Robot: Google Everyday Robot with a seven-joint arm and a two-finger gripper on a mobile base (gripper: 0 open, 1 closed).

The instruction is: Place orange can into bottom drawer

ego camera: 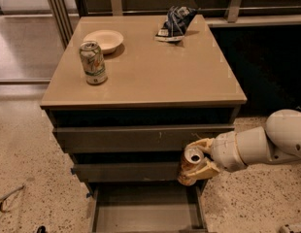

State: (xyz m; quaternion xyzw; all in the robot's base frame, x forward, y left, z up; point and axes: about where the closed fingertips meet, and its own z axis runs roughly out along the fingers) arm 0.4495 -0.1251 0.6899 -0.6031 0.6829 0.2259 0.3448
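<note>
We see our cream-coloured pincer (pixel 195 162) pinching the slim orange-and-dark drink can (pixel 192 156), silver top up, in front of the cabinet's middle drawer, with the open grey-brown bottom drawer (pixel 141 212) just below it and the tan worktop (pixel 155 76) above.

The scene is lit warmly from above. A soft sheen is seen on the cabinet top (pixel 155 76), and a short shadow is cast beside the bowl (pixel 104 40). The gripper (pixel 196 160), clasped on the orange can (pixel 192 157) at the right end of the middle drawer (pixel 126 171), is brightly lit, while the bottom drawer (pixel 145 212) is left dim
</note>
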